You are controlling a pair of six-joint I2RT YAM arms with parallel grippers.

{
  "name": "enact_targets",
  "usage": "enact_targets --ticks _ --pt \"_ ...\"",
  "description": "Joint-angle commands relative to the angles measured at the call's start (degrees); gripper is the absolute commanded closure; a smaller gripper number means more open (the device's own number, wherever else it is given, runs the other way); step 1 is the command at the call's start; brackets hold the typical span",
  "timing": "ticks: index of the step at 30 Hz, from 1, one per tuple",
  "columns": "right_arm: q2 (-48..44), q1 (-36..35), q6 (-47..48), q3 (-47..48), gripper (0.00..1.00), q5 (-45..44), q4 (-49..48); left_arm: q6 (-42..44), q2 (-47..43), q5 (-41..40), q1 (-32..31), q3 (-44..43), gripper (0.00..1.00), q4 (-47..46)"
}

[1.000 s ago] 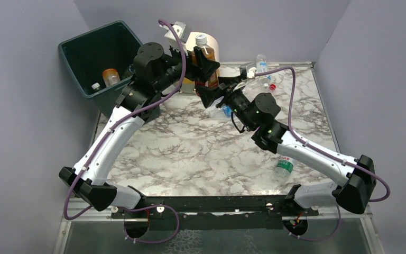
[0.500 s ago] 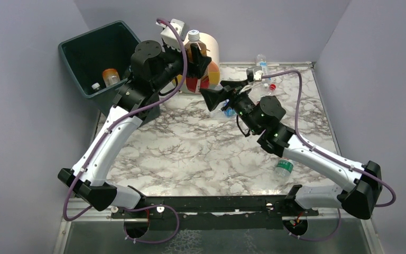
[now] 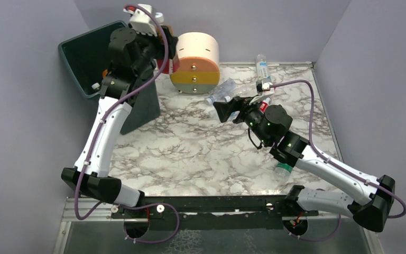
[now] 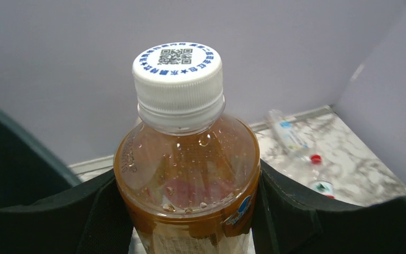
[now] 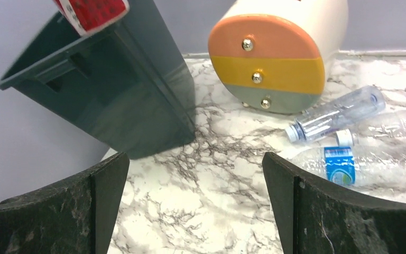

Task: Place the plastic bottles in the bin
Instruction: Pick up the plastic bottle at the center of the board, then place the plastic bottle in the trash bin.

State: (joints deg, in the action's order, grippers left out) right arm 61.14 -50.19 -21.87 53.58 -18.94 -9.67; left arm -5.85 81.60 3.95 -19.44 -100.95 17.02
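L fingers [image 4: 58,222] clamp tea bottle [image 4: 186,174] at its shoulder, cap up, long axis near upright, high by bin [image 3: 84,38] rim. L wrist cam shows cap + brown tea; R wrist cam red label at top left. R fingers [image 5: 47,211] wide over worktop [image 5: 201,201].

Tabletop [image 3: 190,153] centre is open for a tool; bin [image 3: 84,55] blocks 10 o'clock, drawer unit [image 3: 195,53] stands at 12, loose bottles [image 3: 221,91] clutter 1 to 2 o'clock, lone bottle [image 3: 284,168] lies at 4.
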Motion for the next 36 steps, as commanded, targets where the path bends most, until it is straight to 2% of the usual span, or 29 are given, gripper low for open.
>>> enact_targets --ticks 1,8,11,16,23,26,29,32,36 --pt "-2.55 -0.17 -1.48 -1.41 0.0 -2.85 4.86 -3.32 1.37 1.77 7.85 -4.17 0.47 -5.27" --pt "-4.55 -0.17 -1.47 -2.97 0.0 -3.05 5.76 -3.06 4.11 0.57 16.65 -6.08 0.47 -7.4" --pt "-4.55 -0.15 -1.47 -3.35 0.0 -2.95 6.15 -5.53 5.31 0.22 20.84 -4.36 0.47 -11.02" --pt "-5.19 -0.12 -1.51 -3.66 0.01 -3.52 7.52 -9.5 10.31 0.09 27.04 -6.68 0.47 -11.86" --pt "-4.79 -0.08 -1.42 -1.02 0.0 -7.69 13.5 -13.01 15.01 0.74 29.34 -6.31 0.43 -12.09" --pt "-2.77 -0.08 -2.28 1.52 0.0 -12.52 19.33 -14.77 15.5 0.05 29.99 -5.45 0.36 -11.67" --pt "0.38 0.22 -4.37 4.41 0.0 -17.88 26.25 -16.03 15.52 -0.41 30.66 -5.54 0.22 -10.53" --pt "4.15 2.86 -7.05 6.98 0.0 -18.48 32.81 -16.46 15.51 -1.0 30.92 -6.15 0.14 -8.47" --pt "8.33 10.12 -10.68 10.07 0.0 -15.17 41.17 -16.52 15.02 -1.61 30.96 -8.1 0.06 -4.04"
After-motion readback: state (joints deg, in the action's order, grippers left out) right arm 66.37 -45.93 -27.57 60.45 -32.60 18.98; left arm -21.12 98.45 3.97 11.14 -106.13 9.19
